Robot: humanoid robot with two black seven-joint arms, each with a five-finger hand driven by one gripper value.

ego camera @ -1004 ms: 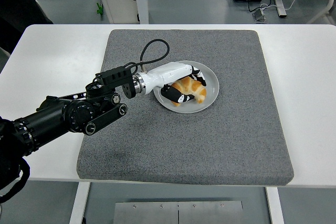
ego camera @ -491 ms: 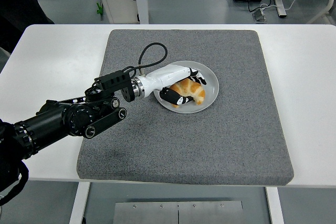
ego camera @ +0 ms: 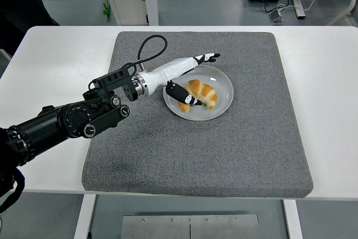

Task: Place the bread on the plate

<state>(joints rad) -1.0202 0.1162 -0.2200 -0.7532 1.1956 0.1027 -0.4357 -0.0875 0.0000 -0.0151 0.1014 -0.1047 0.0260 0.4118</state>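
1. The bread [ego camera: 200,93], a golden croissant, lies on the grey plate [ego camera: 224,85], near the plate's middle.
2. The plate sits on a grey mat [ego camera: 246,144] that covers much of the white desk [ego camera: 330,82].
3. The left hand [ego camera: 187,74] reaches in from the left over the plate's far-left rim; its fingers [ego camera: 208,57] are spread and stretched out above the plate's far edge, grasping nothing.
4. The thumb [ego camera: 182,94] points down beside the croissant's left end; it seems to touch the bread, though the view leaves this unsure.
5. A black cable [ego camera: 150,46] loops up from the wrist over the mat.
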